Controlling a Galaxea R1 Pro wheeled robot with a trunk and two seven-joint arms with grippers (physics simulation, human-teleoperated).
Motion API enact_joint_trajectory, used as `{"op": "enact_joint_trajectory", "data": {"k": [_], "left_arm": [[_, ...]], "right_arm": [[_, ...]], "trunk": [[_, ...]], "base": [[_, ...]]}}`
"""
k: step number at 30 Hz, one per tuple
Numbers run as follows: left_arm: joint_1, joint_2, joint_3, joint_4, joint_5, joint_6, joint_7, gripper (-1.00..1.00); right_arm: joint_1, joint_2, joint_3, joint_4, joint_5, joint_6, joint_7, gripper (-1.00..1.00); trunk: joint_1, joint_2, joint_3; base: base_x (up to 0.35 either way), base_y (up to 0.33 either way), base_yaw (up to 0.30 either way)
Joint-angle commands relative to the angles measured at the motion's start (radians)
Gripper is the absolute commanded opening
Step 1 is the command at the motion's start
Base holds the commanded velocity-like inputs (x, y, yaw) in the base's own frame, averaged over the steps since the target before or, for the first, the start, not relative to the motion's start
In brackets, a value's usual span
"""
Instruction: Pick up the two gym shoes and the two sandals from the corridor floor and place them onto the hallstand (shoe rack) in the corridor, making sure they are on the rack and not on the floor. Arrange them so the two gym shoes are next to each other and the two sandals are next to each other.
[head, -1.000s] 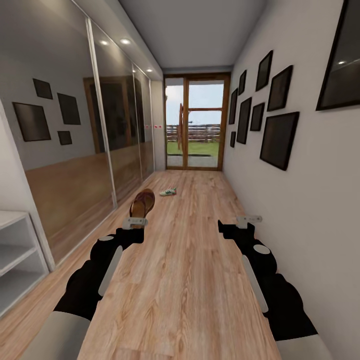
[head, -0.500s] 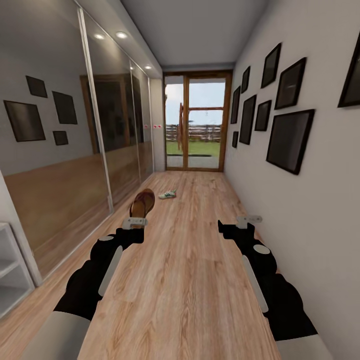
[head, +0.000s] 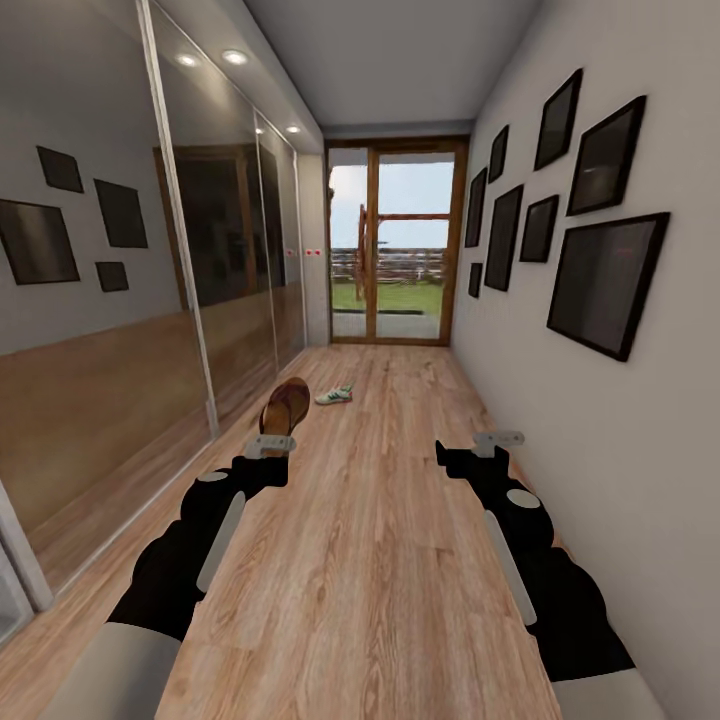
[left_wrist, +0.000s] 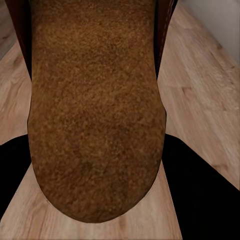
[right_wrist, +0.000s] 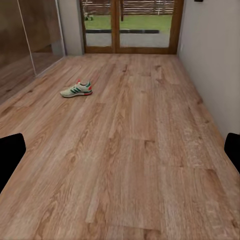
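Head view had advanced past the white shelves toward the gym shoe (head: 334, 396); left jaws gripped a sandal (head: 285, 406), right jaws spread, empty.

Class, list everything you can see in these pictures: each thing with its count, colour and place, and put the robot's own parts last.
Sandal: one, brown, held in the left gripper.
Gym shoe: one, white with green stripes, on the floor further down the corridor.
Floor: light brown wood planks.
Glass door: wood-framed, corridor's far end.
Picture frames: several, black, right wall.
Mirrored panels: left wall.
Left gripper: black, shut on the sandal.
Right gripper: black, open, empty.
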Motion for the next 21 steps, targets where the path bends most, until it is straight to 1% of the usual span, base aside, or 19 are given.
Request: {"op": "enact_joint_trajectory", "data": {"k": [1, 10, 21], "left_arm": [[-0.001, 0.000, 0.000, -0.001, 0.007, 0.005, 0.003, -1.00], [-0.001, 0.000, 0.000, -0.001, 0.007, 0.004, 0.003, -1.00], [-0.001, 0.000, 0.000, -0.001, 0.006, 0.005, 0.003, -1.00]], "right_arm": [[-0.001, 0.000, 0.001, -0.001, -0.008, 0.004, -0.008, 1.00], [-0.001, -0.001, 0.000, -0.001, -0.013, 0.004, -0.008, 1.00], [-0.001, -0.002, 0.000, -0.004, -0.008, 0.004, -0.008, 1.00]], "trunk": [[0.000, 0.000, -0.001], [0.000, 0.000, -0.001], [0.000, 0.000, -0.001]], "base": [[0.346, 0.000, 0.000], [0.346, 0.000, 0.000], [0.346, 0.000, 0.000]]}}
